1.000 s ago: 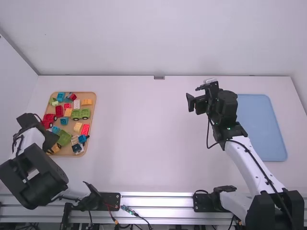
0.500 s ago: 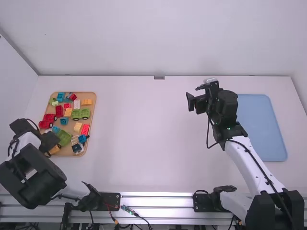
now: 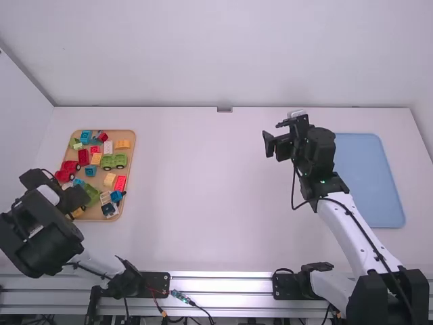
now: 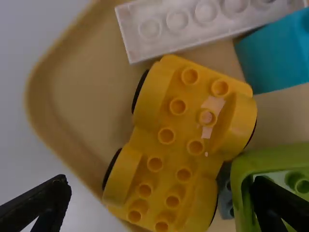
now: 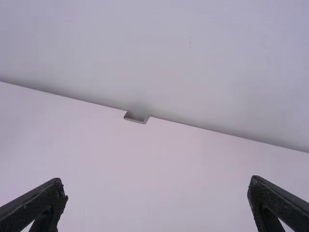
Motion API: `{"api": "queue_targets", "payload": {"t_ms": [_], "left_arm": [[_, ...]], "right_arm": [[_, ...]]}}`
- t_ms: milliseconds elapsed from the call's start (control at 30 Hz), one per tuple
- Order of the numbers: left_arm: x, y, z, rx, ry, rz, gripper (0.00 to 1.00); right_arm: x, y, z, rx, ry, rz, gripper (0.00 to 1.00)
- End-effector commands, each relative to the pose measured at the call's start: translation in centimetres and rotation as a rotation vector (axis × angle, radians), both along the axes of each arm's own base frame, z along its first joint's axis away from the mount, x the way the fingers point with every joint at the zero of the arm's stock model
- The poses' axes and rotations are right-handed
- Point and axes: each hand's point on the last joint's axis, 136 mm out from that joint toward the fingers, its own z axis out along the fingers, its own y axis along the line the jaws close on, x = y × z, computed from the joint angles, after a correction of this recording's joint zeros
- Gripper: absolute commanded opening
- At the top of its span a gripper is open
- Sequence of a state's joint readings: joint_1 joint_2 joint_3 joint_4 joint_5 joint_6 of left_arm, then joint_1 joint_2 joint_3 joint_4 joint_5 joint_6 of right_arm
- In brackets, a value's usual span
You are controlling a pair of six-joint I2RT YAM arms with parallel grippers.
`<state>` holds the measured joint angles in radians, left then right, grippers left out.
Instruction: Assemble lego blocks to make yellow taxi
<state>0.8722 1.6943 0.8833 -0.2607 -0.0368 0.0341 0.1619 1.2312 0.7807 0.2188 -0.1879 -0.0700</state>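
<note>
My left gripper (image 3: 77,210) is over the near corner of the wooden tray (image 3: 130,145), at the left of the white table (image 3: 203,203). Its fingers stand wide apart, with nothing clamped between them. In the left wrist view, the yellow wheeled base (image 4: 161,152), the taxi's body, lies in the tray's corner, studs facing me, between my two fingertips in the view. One finger shows over the table outside the tray; the other overlaps the hollow green block (image 4: 239,193), though I cannot tell whether it touches. Near the base lie a long white brick (image 4: 207,21) and a blue block (image 4: 273,55). Farther up the tray sits a green wheeled base (image 3: 114,161). My right gripper (image 3: 272,135) hangs over the table beside the light-blue mat (image 3: 372,179), fingers spread and holding nothing.
</note>
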Motion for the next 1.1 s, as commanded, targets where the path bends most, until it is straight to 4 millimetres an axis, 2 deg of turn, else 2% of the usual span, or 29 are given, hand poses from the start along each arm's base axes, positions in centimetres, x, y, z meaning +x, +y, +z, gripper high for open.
{"api": "queue_targets", "payload": {"t_ms": [0, 300, 600, 700, 767, 900, 1067], "left_arm": [[-0.1, -0.5, -0.5, -0.01, 0.016, -0.032, 0.99], [0.3, -0.3, 0.2, -0.01, 0.013, -0.05, 0.99], [0.6, 0.2, 3.4, -0.052, 0.051, -0.05, 0.99], [0.4, 0.1, 4.4, -0.049, 0.102, -0.146, 0.99], [-0.4, 0.1, 4.6, -0.04, 0.166, -0.197, 0.99], [-1.5, 0.2, 4.6, -0.039, 0.216, -0.192, 0.99], [-2.7, -0.2, 3.2, -0.033, 0.275, -0.277, 0.99]], "right_arm": [[0.3, 0.2, 1.3, 0.007, -0.026, 0.0, 0.99], [0.4, 0.2, 1.6, 0.006, -0.042, 0.001, 0.99], [0.5, 0.1, 1.7, 0.005, -0.046, -0.002, 0.99], [0.5, 0.1, 1.7, -0.005, -0.05, 0.002, 0.99], [0.5, 0.1, 1.7, -0.029, -0.061, 0.01, 0.99], [0.5, 0.1, 1.8, -0.033, -0.068, 0.012, 0.99], [0.6, 0.1, 2.0, -0.033, -0.074, 0.012, 0.99]]}}
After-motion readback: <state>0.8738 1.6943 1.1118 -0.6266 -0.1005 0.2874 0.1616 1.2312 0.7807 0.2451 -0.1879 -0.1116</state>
